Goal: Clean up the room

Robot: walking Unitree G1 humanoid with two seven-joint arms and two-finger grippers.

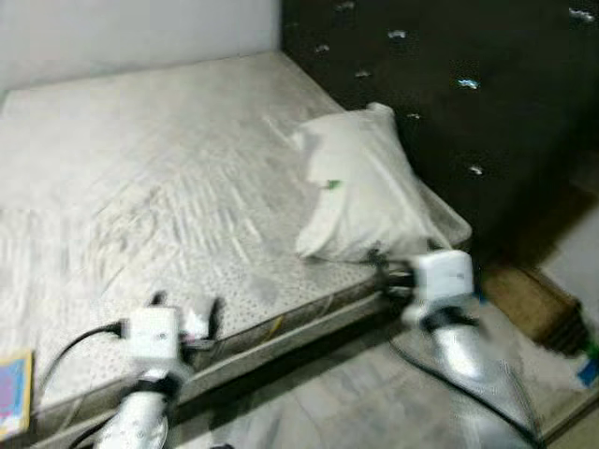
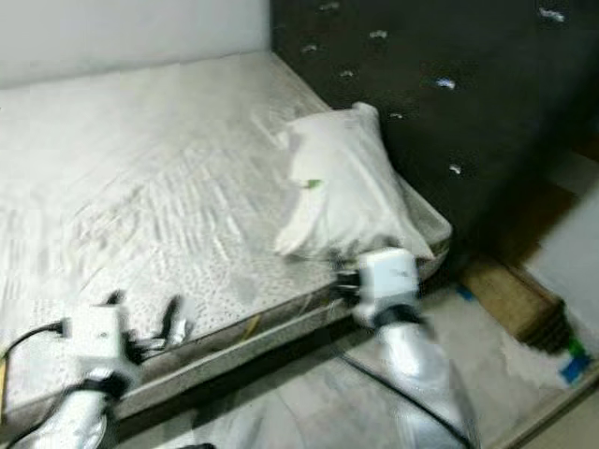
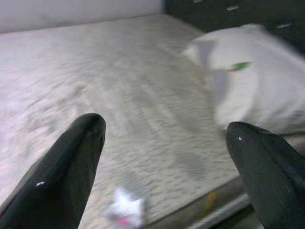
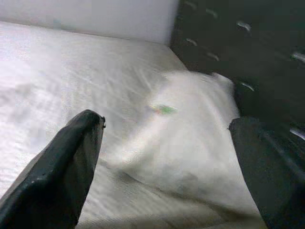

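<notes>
Left eye view: pillow (image 1: pixel 360 187) lies at the bed's (image 1: pixel 140 168) headboard (image 1: pixel 449 84) corner.
Right gripper (image 4: pixel 167 157) spread wide, empty, facing the pillow; left gripper (image 3: pixel 164 157) likewise over the near edge.

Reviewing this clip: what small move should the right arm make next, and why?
Probably ease the right gripper forward onto the pillow: its fingers are open and pointed at the pillow, which lies askew at the mattress edge by the headboard.
</notes>
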